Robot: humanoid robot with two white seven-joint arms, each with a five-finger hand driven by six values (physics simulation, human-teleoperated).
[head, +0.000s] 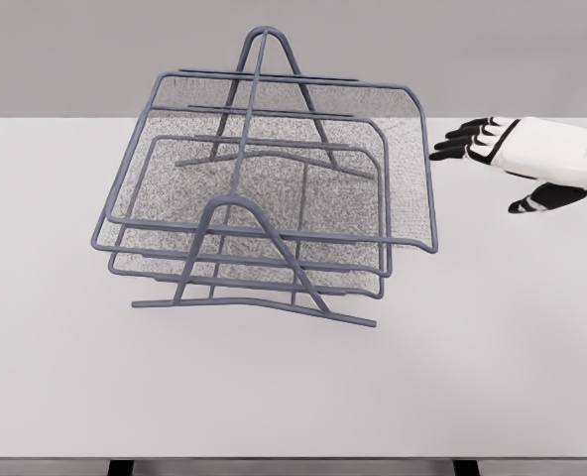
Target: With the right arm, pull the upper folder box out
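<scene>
My right hand (517,159) hangs with fingers spread, holding nothing; the upper folder box (274,164) sits just beyond my fingertips, topmost in the wire rack (259,297) (mesh, little to hook); a glancing pull could drag the whole rack or tilt it.

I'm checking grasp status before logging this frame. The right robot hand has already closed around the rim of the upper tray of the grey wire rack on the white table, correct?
Not quite. In the head view the right robot hand is open, its fingers extended toward the upper tray of the grey wire rack on the white table, just short of its right rim and holding nothing.
</scene>
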